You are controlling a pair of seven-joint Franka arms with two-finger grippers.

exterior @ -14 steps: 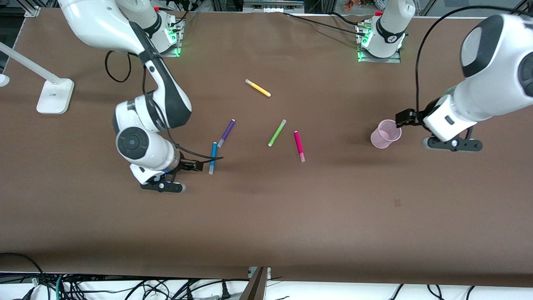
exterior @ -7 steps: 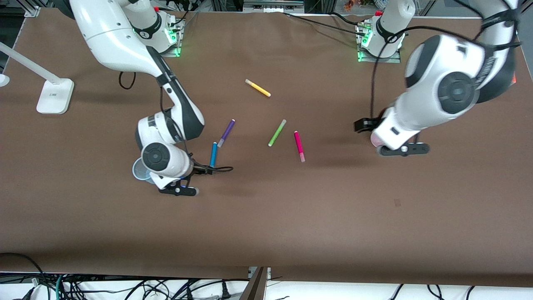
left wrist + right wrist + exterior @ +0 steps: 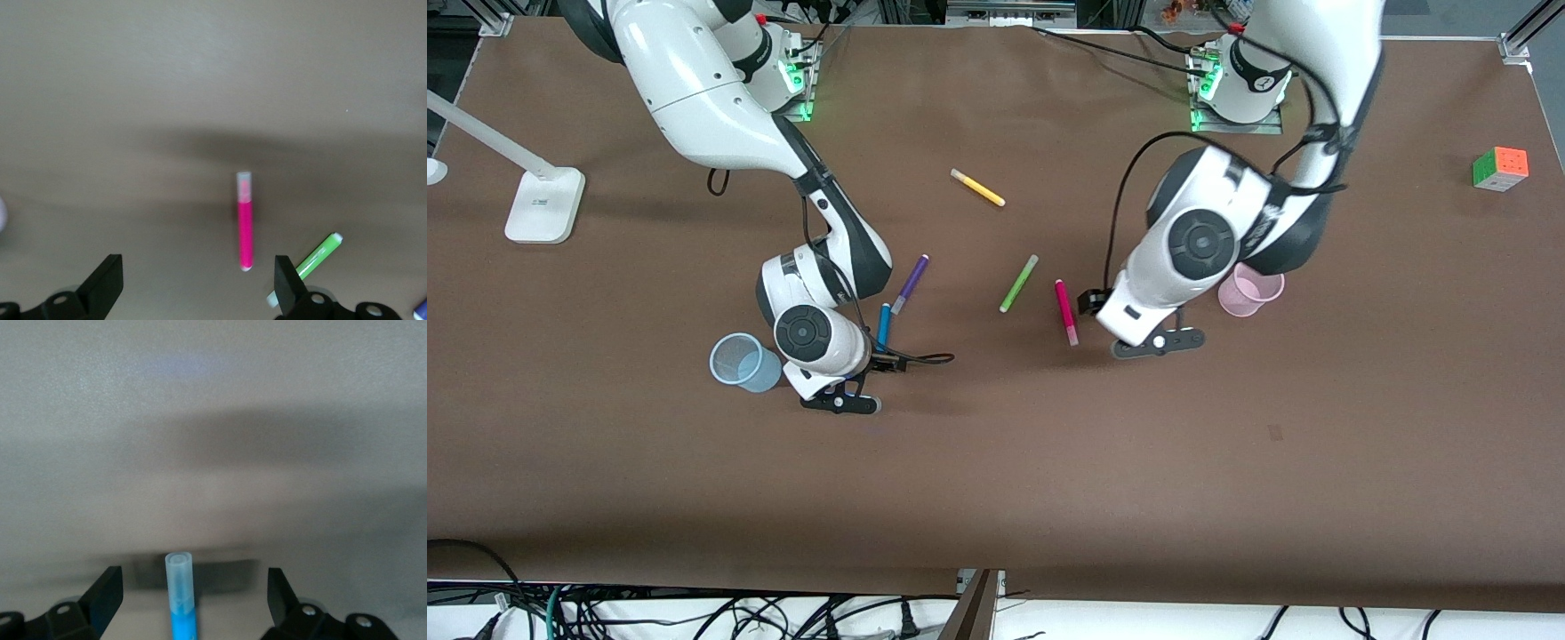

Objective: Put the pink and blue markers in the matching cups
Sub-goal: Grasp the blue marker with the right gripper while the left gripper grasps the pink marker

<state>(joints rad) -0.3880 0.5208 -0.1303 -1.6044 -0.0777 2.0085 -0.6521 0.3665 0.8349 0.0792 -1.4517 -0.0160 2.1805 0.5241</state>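
The blue marker lies flat, its pale cap end between the open fingers of my right gripper, untouched by either finger. The pale blue cup stands upright beside that hand, toward the right arm's end of the table. The pink marker lies flat in the middle of the table. My left gripper hangs open just beside it, holding nothing. The pale pink cup stands upright, partly hidden by the left arm.
A purple marker lies close beside the blue one. A green marker lies next to the pink one, and a yellow marker nearer the bases. A colour cube and a white lamp base sit at the table's ends.
The left arm swung from the pink cup to the pink marker. The right arm shifted toward the blue marker's cap end, uncovering the blue cup.
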